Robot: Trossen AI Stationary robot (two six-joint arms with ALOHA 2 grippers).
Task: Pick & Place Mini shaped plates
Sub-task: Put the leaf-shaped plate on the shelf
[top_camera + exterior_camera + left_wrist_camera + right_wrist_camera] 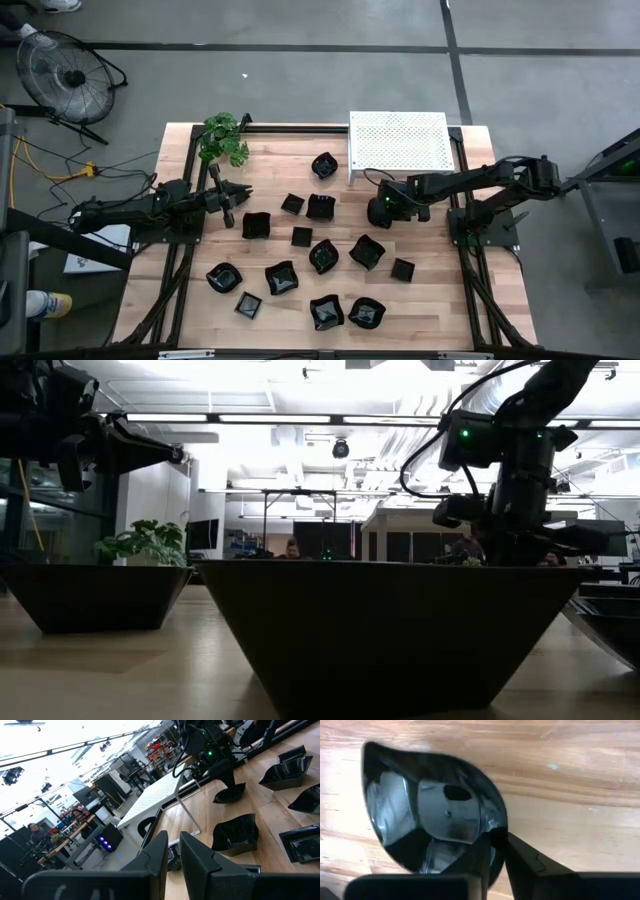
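While the right gripper (497,857) pinches the thin rim of a rounded black plate (427,805), its fingers (530,862) stand narrow with the glossy edge caught between them, and the plate lies low on the bare wood of the desk (570,780). In the high view that gripper (383,209) sits right of centre, just below the white perforated rack (398,142) at the upper middle of the frame. The grip looks shallow, on one edge only; I judge that a lift from here could let the slick dish pivot, swing down or slip out, and a drop could knock the neighbouring plates. About fifteen mini shaped plates (322,255) are scattered over the middle and lower part of the desk, some near one another, so a swinging dish has little room. One wavy plate (324,165) rests just left of the rack, where a careless carry might clip it or the rack's corner. Farther off, at the left of the frame, the left gripper (234,196) hangs beside a square plate (256,225) with its fingers (200,857) narrow and nothing between them. A leafy plant (223,138) stands at the upper left corner of the desk, and a fan (62,75) sits on the floor beyond.
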